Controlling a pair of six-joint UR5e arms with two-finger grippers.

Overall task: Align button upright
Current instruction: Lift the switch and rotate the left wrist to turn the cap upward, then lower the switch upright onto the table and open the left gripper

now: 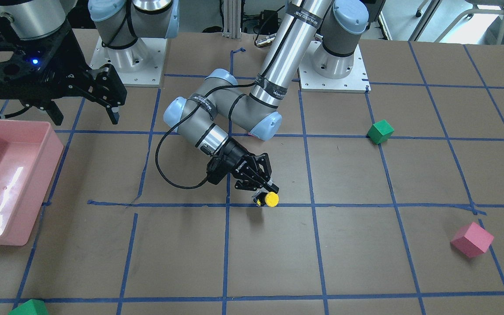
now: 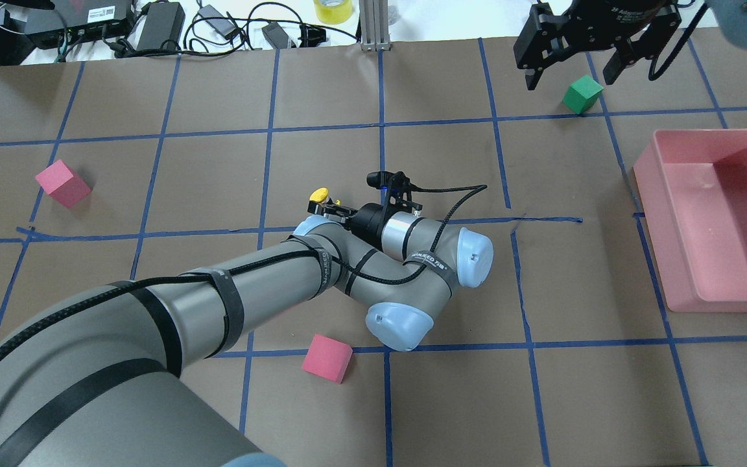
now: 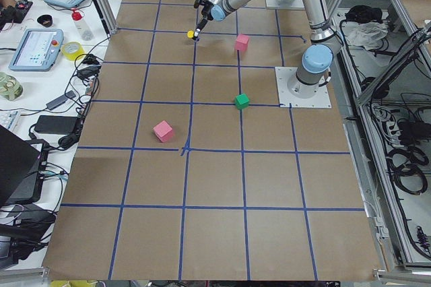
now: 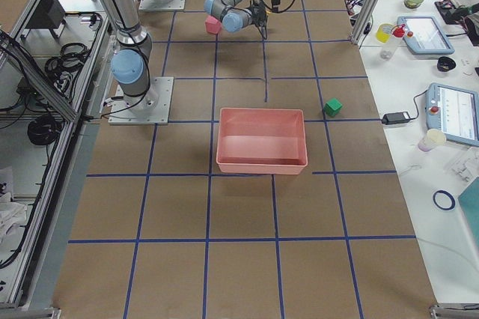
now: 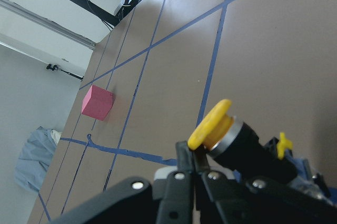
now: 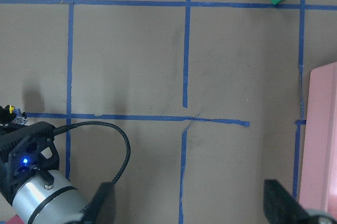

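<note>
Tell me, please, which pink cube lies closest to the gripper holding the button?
The pink cube lying by the bent joints of the left arm; the other pink cube sits far off to the robot's left.

A small button (image 1: 271,199) with a round yellow cap, black body and whitish base is near the middle of the table, over a blue tape line (image 1: 365,204). It is tipped sideways, not upright, with the rim of its cap clamped in the left gripper (image 1: 264,191).
</note>
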